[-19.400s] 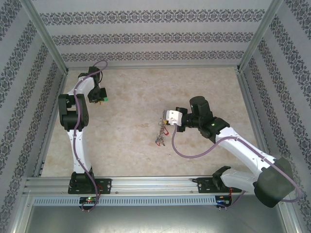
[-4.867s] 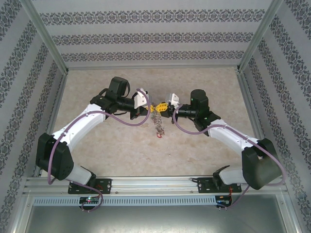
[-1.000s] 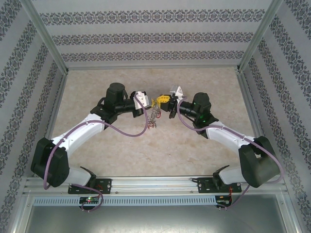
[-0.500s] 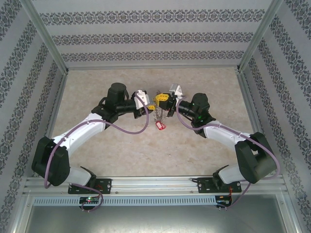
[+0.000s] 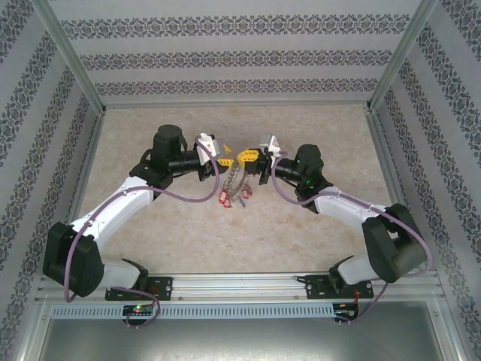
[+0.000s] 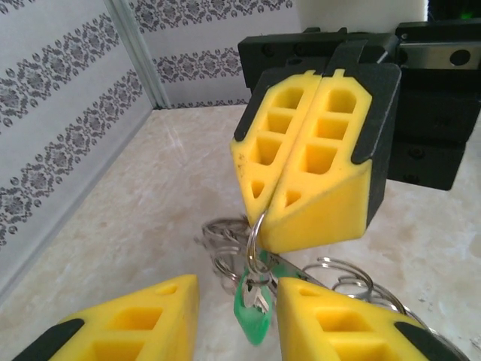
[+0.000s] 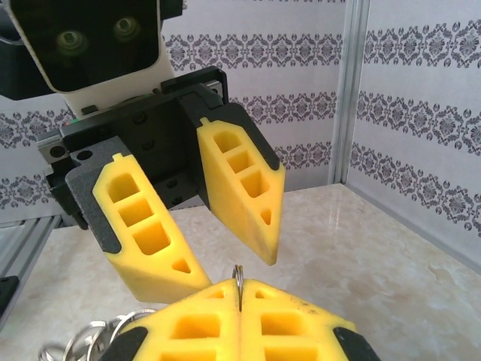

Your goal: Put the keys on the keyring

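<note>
My right gripper [image 7: 239,287] is shut on the edge of a thin metal keyring [image 7: 238,272]. In the left wrist view that keyring [image 6: 253,233] sticks out below the right gripper [image 6: 259,219], and a key with a green tag [image 6: 252,322] hangs from it. More linked rings [image 6: 224,242] trail behind. My left gripper [image 6: 235,292] is open, its fingers either side of the green tag without touching it. From above, the left gripper [image 5: 223,156] faces the right gripper [image 5: 243,159] over mid-table. The bunch of keys [image 5: 237,183] with red tags [image 5: 225,199] dangles below them.
The marbled table [image 5: 323,128] is fenced by patterned walls [image 5: 240,56] and aluminium posts [image 5: 71,56]. A metal rail [image 5: 240,282] runs along the near edge between the arm bases. Bare tabletop lies on both sides of the grippers.
My left gripper has drawn back to the left, away from the right gripper. The hanging bunch has swung left, its red tags spread lower left. The right gripper holds its place.
</note>
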You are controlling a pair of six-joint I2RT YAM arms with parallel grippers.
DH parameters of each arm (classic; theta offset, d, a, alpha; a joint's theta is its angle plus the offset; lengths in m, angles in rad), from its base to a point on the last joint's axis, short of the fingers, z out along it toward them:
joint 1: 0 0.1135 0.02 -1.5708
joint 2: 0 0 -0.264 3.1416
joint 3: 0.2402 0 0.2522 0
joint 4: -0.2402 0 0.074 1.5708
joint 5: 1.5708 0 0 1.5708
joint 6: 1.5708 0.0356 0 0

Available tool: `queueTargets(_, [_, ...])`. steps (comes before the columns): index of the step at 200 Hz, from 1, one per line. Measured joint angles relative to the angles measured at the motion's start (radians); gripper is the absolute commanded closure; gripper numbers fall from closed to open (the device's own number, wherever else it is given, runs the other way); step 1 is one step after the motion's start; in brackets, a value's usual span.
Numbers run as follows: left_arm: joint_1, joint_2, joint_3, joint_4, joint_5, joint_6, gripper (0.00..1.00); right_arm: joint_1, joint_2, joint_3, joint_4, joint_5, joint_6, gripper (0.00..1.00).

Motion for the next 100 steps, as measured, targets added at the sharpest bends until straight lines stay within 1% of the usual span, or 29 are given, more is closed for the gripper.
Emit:
queueTargets(15, [0.013, -0.007, 0.004, -0.039, 0.022, 0.019, 0.69, 0.000, 0.000, 0.000, 0.000, -0.005, 0.000, 1.00])
queueTargets(41, [0.027, -0.030, 0.014, -0.097, 0.027, 0.048, 0.68, 0.000, 0.000, 0.000, 0.000, -0.022, -0.008, 1.00])
queueTargets(60, [0.032, -0.023, 0.052, -0.131, 0.044, 0.052, 0.68, 0.000, 0.000, 0.000, 0.000, -0.034, -0.019, 1.00])
queueTargets(77, [0.032, -0.007, 0.082, -0.132, 0.053, 0.031, 0.67, 0.000, 0.000, 0.000, 0.000, -0.048, -0.027, 1.00])
queueTargets(100, [0.031, 0.004, 0.082, -0.119, 0.063, -0.006, 0.66, 0.000, 0.000, 0.000, 0.000, -0.056, -0.038, 1.00])
